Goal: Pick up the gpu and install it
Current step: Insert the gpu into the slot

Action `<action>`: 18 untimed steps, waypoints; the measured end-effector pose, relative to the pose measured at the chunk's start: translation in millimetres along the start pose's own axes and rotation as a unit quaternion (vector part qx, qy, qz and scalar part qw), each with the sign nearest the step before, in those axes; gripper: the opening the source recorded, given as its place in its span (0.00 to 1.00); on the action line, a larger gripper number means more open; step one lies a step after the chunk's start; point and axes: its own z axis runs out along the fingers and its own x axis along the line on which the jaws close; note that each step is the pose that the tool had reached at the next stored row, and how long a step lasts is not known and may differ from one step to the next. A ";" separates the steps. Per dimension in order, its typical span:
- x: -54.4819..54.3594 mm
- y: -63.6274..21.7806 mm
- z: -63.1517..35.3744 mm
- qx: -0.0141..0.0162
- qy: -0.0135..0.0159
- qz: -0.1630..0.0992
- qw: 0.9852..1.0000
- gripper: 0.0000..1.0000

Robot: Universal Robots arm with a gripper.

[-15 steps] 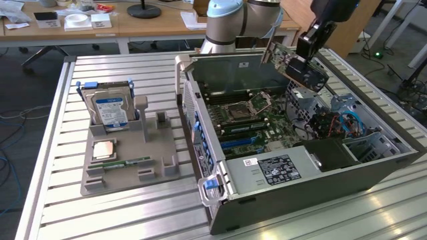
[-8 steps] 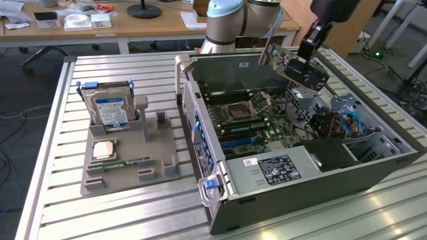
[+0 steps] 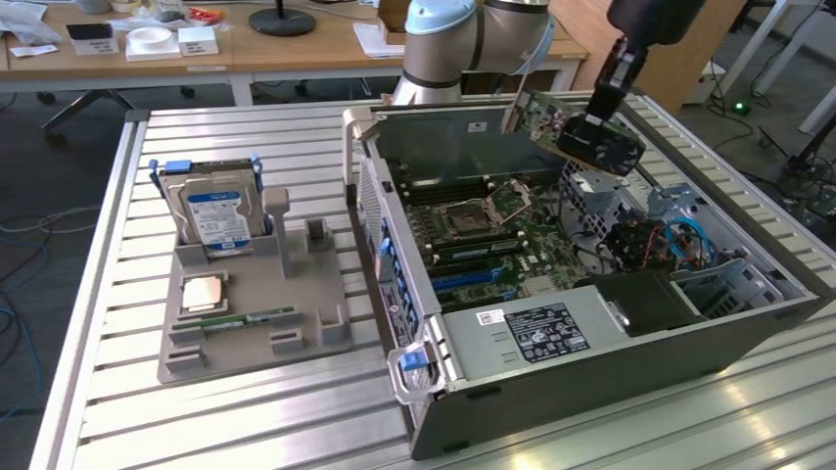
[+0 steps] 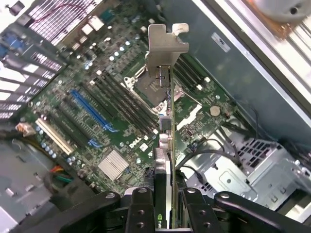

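The gpu (image 3: 555,127), a green card with a black cooler and a silver end bracket, hangs tilted above the open computer case (image 3: 588,338), over its far side. My gripper (image 3: 605,116) is shut on the card's upper part. In the wrist view the gpu (image 4: 166,121) is seen edge-on, its silver bracket (image 4: 164,46) pointing away, with my gripper (image 4: 167,213) clamped on both faces. Below it lies the green motherboard (image 4: 121,145) with a blue slot (image 4: 92,111).
Left of the case in the exterior view, a grey holder (image 3: 313,328) carries a silver hard drive (image 3: 215,217), a processor chip (image 3: 203,294) and a memory stick (image 3: 249,319). Cables and a drive cage (image 3: 653,230) fill the case's right side. Desks stand behind the table.
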 end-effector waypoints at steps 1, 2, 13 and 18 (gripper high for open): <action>0.0 0.0 0.1 0.000 0.001 -0.010 1.000 0.27; 0.0 0.0 0.2 0.000 0.001 -0.018 1.000 0.27; 0.0 0.0 1.1 -0.003 0.007 -0.118 0.993 0.27; 0.0 -0.1 1.5 -0.004 0.010 -0.163 0.987 0.27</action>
